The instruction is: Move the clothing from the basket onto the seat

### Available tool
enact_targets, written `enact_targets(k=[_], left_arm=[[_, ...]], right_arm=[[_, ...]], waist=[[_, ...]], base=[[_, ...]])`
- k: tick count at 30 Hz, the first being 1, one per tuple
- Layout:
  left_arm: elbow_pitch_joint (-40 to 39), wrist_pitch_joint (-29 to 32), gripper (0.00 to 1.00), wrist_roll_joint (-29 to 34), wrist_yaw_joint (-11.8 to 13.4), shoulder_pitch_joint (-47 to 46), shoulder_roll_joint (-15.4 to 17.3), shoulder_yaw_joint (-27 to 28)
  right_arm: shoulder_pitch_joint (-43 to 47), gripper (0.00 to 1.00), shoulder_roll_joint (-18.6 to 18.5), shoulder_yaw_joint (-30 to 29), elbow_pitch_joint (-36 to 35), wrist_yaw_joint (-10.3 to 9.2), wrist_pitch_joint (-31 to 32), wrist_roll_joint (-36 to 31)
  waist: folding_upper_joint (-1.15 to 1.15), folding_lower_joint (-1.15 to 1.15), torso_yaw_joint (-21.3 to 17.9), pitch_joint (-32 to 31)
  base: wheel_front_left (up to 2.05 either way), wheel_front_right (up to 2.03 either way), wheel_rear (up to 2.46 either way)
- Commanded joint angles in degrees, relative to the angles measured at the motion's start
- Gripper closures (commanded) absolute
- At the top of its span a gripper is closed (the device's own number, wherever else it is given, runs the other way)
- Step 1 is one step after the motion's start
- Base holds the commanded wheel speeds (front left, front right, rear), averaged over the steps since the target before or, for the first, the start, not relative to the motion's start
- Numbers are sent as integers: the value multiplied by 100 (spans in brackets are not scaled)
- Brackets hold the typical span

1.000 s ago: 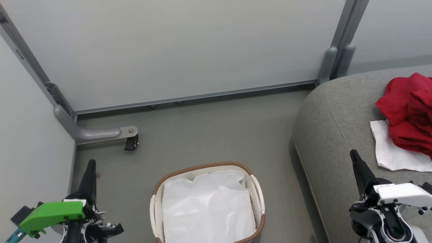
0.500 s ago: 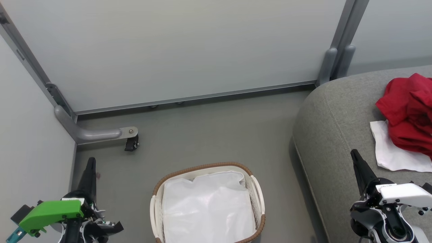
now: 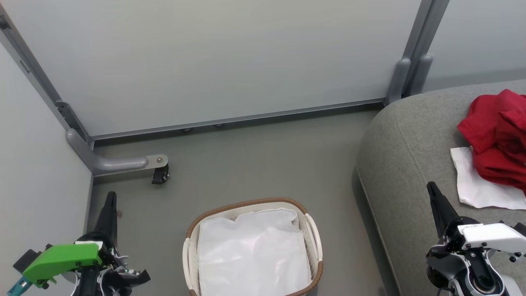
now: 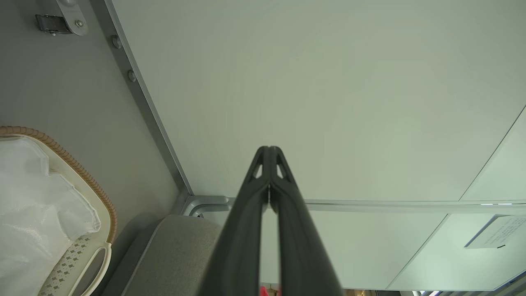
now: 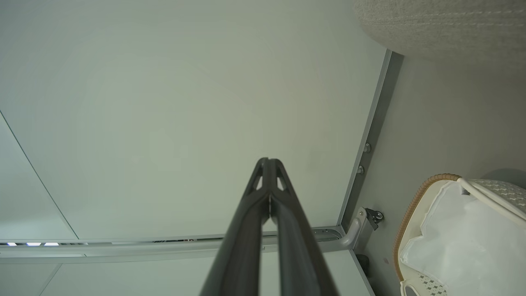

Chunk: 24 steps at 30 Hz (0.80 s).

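I see the clothing [image 3: 495,135] as a crumpled red heap on the sofa [image 3: 407,156], at the right edge of my head view. A flat white cloth [image 3: 478,187] pokes out from under its near side. The basket [image 3: 315,234] stands on the floor [image 3: 254,164] left of the sofa, its white liner [image 3: 250,255] showing inside. My right claw [image 3: 430,187] hangs over the sofa near the white cloth, fingers pressed together on nothing. My left claw [image 3: 111,197] sits over the floor left of the basket, likewise pinched together.
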Motion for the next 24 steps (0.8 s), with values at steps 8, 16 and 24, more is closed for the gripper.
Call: enact_targets(k=[8,16,24], left_arm=[[-10,21,100,-22,-25,-65,38,14],[-10,21,100,-21,-25,-65,38,14],[-10,21,100,-21,-25,-65,38,13]], right_arm=[[62,100,-34,-12,-17,-2,9,17],[62,100,-34,-12,-17,-2,9,17],[62,100,-34,-12,-17,-2,9,18]], waist=[[0,0,0,0],[0,0,0,0],[0,0,0,0]], base=[[0,0,0],[0,0,0],[0,0,0]])
